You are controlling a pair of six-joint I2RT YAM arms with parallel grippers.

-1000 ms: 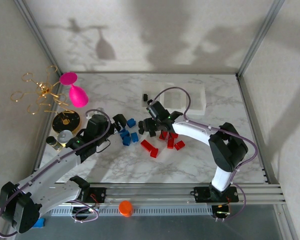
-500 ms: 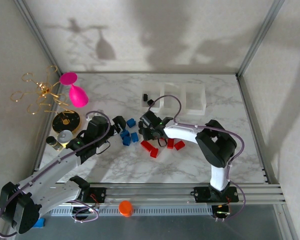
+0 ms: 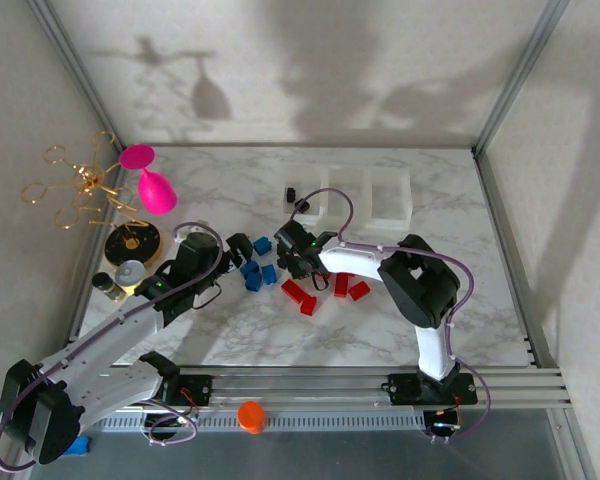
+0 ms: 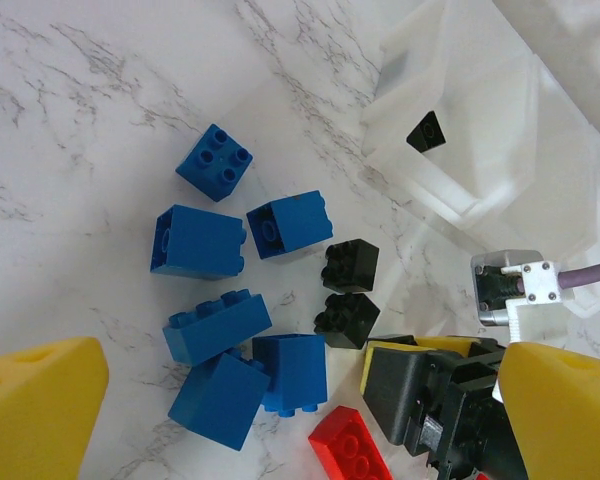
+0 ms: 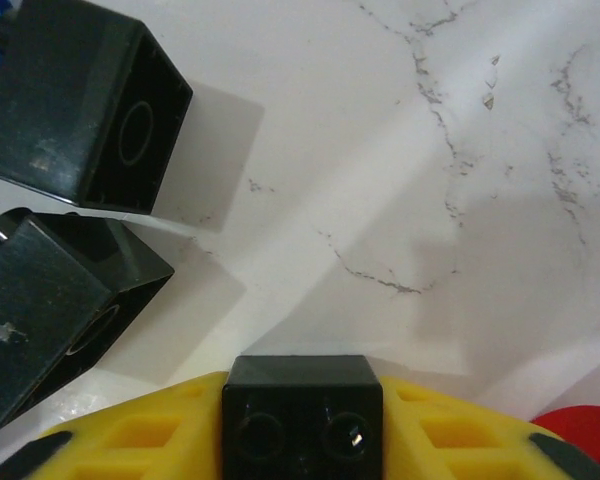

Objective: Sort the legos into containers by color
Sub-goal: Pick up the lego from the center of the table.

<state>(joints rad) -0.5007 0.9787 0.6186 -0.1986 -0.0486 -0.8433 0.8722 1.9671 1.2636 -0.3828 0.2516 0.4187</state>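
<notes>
Blue, black and red legos (image 4: pixel 199 242) are pictured scattered near the clear tray (image 3: pixel 390 195), two black legos (image 4: pixel 425 131) lying in its end compartment.

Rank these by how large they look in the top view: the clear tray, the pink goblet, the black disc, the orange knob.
1. tray: clearly the largest.
2. goblet and disc: they look about alike, so I do not rank them.
3. knob: the smallest.
</notes>
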